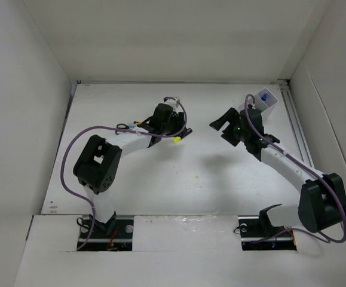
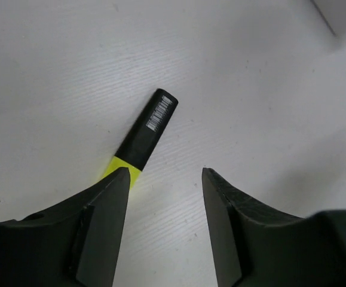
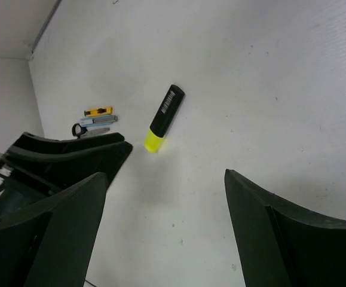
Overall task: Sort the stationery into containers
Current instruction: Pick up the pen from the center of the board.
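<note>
A short black highlighter with a yellow end (image 2: 144,135) lies flat on the white table. My left gripper (image 2: 165,174) is open and empty just behind it, with the left fingertip (image 2: 120,179) beside the yellow end. In the top view the highlighter (image 1: 176,140) lies at the left gripper (image 1: 180,132). My right gripper (image 1: 220,127) is open and empty, hovering to the right of it. The right wrist view shows the highlighter (image 3: 164,118) ahead of the open right gripper (image 3: 167,179). The white box (image 1: 268,99) stands at the back right with a blue-capped bottle (image 1: 264,96) in it.
Black-handled scissors (image 3: 89,127) and a small yellow-orange item (image 3: 98,110) lie together beyond the left arm (image 3: 65,158), and show in the top view (image 1: 125,127) beside that arm. White walls enclose the table on the left, back and right.
</note>
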Action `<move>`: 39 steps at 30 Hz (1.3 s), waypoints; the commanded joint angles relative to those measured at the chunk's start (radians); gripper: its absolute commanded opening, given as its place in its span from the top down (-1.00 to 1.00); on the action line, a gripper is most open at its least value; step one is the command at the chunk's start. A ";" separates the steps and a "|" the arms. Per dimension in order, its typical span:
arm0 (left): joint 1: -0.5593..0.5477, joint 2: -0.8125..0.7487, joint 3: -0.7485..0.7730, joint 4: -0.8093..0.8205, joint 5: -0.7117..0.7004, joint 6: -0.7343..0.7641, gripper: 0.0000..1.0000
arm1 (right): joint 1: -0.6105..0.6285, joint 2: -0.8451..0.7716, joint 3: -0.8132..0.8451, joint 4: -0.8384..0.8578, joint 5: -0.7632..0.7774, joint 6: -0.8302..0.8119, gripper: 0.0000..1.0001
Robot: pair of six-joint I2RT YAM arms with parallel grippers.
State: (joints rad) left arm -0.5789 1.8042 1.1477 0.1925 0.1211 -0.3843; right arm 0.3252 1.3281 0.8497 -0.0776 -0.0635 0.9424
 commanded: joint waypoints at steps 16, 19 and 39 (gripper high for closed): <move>-0.076 0.150 0.121 -0.079 -0.228 0.248 -0.13 | 0.018 -0.078 0.012 0.053 -0.002 -0.007 -0.70; -0.076 0.176 0.150 -0.103 -0.228 0.248 -0.13 | 0.009 -0.078 0.003 0.053 -0.002 -0.007 -0.70; -0.076 0.094 0.038 -0.022 -0.039 0.188 0.85 | -0.047 -0.050 -0.006 0.084 -0.099 -0.016 -0.77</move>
State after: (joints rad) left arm -0.6540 1.9934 1.2354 0.1467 -0.0006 -0.1665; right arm 0.2955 1.2766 0.8474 -0.0513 -0.1242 0.9379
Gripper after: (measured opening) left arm 0.270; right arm 0.881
